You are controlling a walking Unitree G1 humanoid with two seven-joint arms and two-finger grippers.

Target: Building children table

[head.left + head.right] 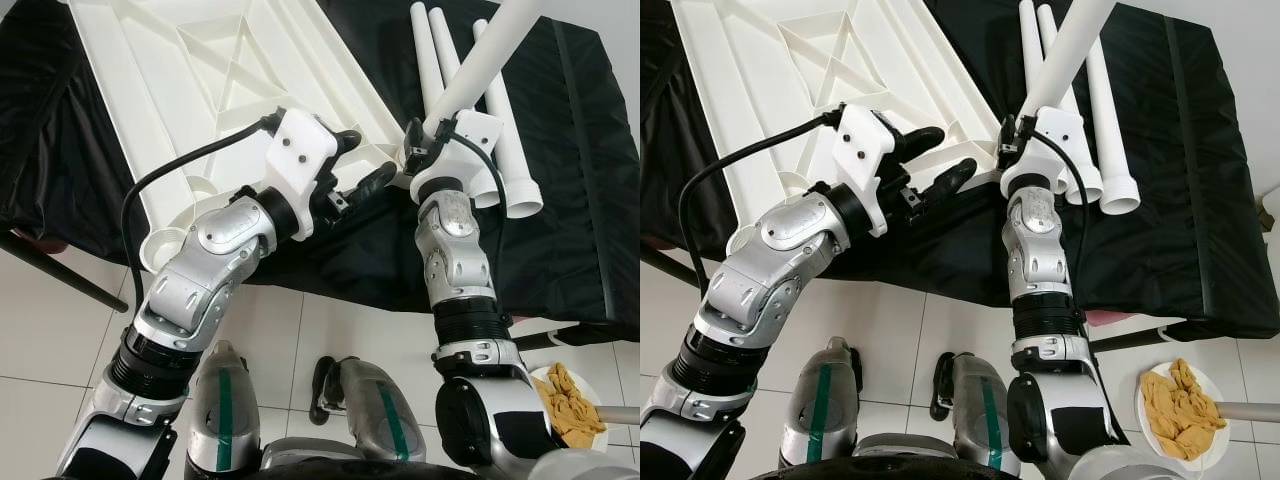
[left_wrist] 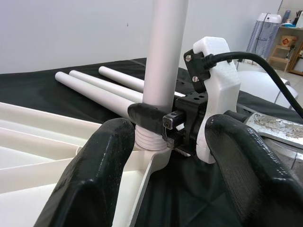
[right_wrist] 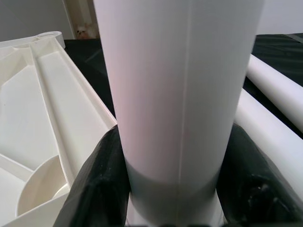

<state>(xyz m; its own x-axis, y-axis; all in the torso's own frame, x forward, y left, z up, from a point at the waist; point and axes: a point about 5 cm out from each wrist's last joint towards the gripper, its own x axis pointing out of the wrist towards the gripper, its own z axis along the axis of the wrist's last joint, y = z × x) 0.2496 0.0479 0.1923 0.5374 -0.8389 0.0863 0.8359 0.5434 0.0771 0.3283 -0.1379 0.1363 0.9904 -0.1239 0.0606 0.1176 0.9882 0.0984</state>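
The robot's knees (image 1: 300,410) were closest, and up past them the right gripper (image 1: 425,140) pinched one leg (image 1: 480,60) standing in a corner hole of the upside-down top (image 1: 200,80), the left gripper (image 1: 930,160) waited with jaws spread, and three legs (image 1: 500,150) lay unused on the black cloth (image 1: 580,120).

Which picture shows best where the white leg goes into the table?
The left wrist view: the leg stands upright with its ribbed end entering the corner socket, the right pincer clamped around it. The right wrist view has the leg close up, its end hidden. The eye views look from above, with the arm covering the joint.
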